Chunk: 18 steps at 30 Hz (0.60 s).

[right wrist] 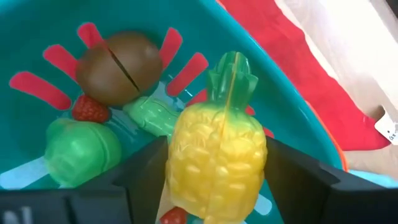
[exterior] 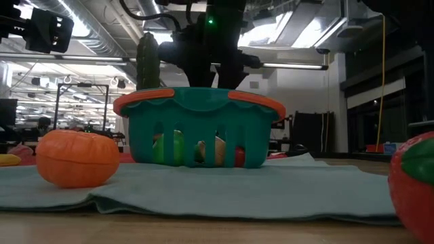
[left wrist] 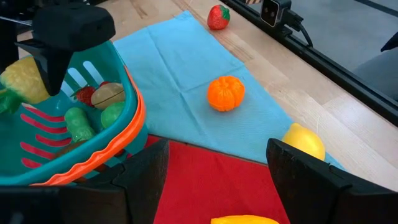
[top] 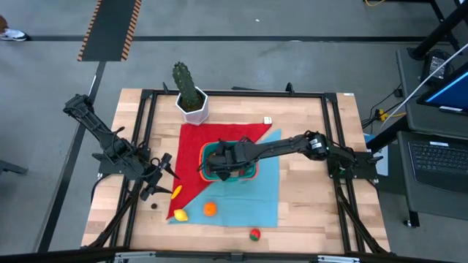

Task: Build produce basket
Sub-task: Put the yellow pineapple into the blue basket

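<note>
The teal basket [top: 256, 174] with an orange-red rim stands where a red cloth [top: 219, 135] and a blue cloth [top: 252, 201] meet. In it lie a brown halved piece [right wrist: 118, 65], green pieces [right wrist: 81, 149] and a small red berry [right wrist: 92, 109]. My right gripper [top: 219, 164] hangs over the basket, opening around a yellow toy pineapple [right wrist: 214, 155]. My left gripper [top: 162, 179] waits open to the basket's left, above the red cloth. An orange [top: 210, 209], a lemon [top: 180, 215], a banana [top: 176, 192] and a strawberry [top: 254, 234] lie outside the basket. My right gripper has the pineapple's yellow body [right wrist: 180, 162] between its two fingers. The fingers slant down from above, from the table's right side. The green crown [right wrist: 233, 81] points away from the gripper into the basket. The pineapple hangs clear of the pieces below.
A white pot with a cactus [top: 191, 102] stands at the far side, behind the red cloth. A small white cube [top: 268, 120] lies near the cloth's far right corner. Black rails frame the wooden table [top: 314, 190], which is bare to the basket's right.
</note>
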### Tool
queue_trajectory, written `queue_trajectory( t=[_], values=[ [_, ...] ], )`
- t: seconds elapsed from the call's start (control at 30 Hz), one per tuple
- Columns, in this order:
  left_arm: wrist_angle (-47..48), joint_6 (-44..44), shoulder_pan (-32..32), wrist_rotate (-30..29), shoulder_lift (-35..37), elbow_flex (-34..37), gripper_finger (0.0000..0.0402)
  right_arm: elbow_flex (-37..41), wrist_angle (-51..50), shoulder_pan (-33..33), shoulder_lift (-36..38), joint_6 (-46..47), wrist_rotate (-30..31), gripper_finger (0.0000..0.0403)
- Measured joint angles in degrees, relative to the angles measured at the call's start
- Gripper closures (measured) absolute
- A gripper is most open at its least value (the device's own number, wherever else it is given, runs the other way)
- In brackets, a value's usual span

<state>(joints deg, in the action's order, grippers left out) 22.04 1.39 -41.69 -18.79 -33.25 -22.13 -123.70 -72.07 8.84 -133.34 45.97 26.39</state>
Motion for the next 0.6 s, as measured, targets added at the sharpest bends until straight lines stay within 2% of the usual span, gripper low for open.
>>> queue_trajectory(
  t=[0.6],
  values=[
    [0.0, -0.02, -0.01, 0.0, 0.0, 0.0, 0.0138, 0.02, 0.09, 0.04, 0.0, 0.18, -0.87, 0.0146]
  ],
)
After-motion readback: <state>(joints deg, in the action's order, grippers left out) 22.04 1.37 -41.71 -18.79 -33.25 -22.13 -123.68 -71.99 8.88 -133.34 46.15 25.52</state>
